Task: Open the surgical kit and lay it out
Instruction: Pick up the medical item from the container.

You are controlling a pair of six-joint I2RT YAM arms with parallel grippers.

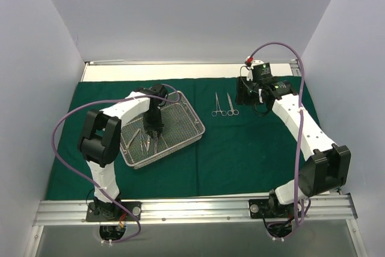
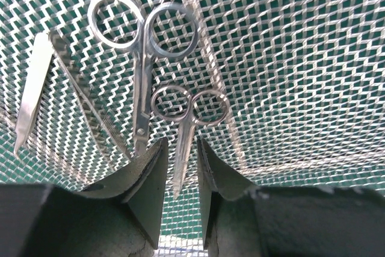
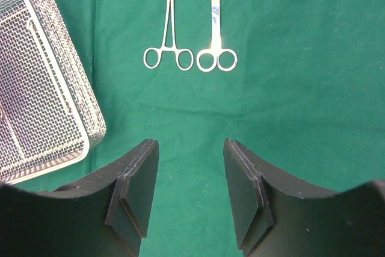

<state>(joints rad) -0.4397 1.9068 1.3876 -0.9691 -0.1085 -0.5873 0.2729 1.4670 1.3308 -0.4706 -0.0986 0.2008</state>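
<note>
The dark green cloth (image 1: pixel 240 154) lies spread flat over the table. The wire-mesh tray (image 1: pixel 194 120) sits on its left half. My left gripper (image 1: pixel 151 129) reaches down into the tray. In the left wrist view its fingers (image 2: pixel 150 173) stand narrowly apart on either side of the blade of a small pair of scissors (image 2: pixel 187 118), with slim gaps on both sides. A larger pair of scissors (image 2: pixel 143 46), tweezers (image 2: pixel 30 88) and a serrated instrument (image 2: pixel 84 94) lie beside it. My right gripper (image 3: pixel 191 148) hovers open over bare cloth, short of a clamp (image 3: pixel 169 40) and scissors (image 3: pixel 216 40) laid side by side.
The tray's corner (image 3: pixel 72 106) is to the left of my right gripper. White walls close in the table on three sides. A metal rail (image 1: pixel 192 209) runs along the near edge where the arm bases are bolted.
</note>
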